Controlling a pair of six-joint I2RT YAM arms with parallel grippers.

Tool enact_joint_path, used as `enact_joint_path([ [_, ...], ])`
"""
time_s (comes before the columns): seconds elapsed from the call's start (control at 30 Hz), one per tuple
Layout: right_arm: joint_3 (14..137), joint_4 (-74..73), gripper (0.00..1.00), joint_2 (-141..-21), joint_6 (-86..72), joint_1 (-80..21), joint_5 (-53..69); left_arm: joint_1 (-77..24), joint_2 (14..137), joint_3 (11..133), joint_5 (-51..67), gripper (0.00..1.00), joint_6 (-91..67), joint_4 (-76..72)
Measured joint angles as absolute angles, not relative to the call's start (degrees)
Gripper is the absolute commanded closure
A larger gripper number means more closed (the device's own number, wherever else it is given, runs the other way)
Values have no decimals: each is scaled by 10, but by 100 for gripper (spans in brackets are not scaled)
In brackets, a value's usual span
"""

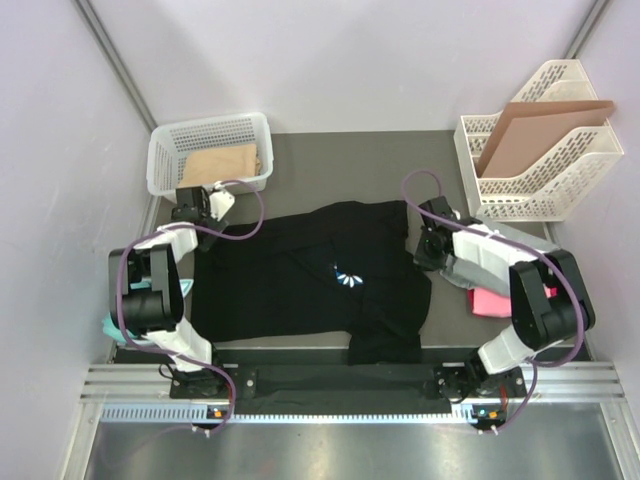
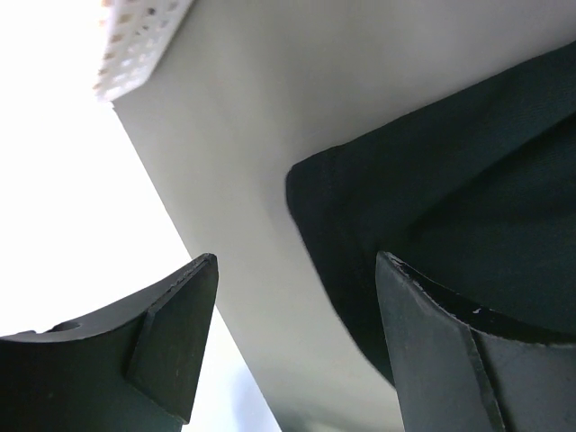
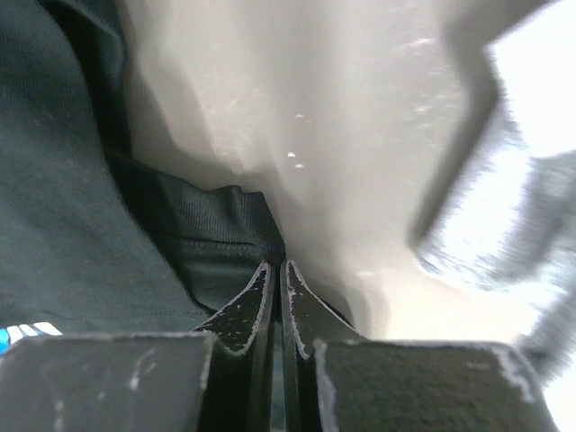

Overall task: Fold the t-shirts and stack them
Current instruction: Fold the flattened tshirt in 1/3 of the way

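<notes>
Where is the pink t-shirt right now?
In the top view, the pink t-shirt lies on the right, partly under the right arm, just right of the black t-shirt.

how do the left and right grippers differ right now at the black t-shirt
The left gripper has its jaws wide open; the right gripper has its jaws shut, seemingly pinching cloth. The left is over the far left corner of the large black cloth t-shirt, one jaw above cloth and one off it; the right is at the shirt's far right edge. Both are at the edge of the same shirt.
</notes>
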State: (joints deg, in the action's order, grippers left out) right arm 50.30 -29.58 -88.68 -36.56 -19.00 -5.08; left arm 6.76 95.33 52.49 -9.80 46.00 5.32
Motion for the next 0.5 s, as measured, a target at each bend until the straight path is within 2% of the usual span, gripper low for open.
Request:
enact_joint_path([
  [0.4, 510, -395, 100, -759, -357, -186, -129, 67, 935, 525, -77, 24, 456, 69],
  [0.5, 485, -404, 91, -751, -355, -185, -123, 66, 927, 525, -73, 24, 456, 77],
])
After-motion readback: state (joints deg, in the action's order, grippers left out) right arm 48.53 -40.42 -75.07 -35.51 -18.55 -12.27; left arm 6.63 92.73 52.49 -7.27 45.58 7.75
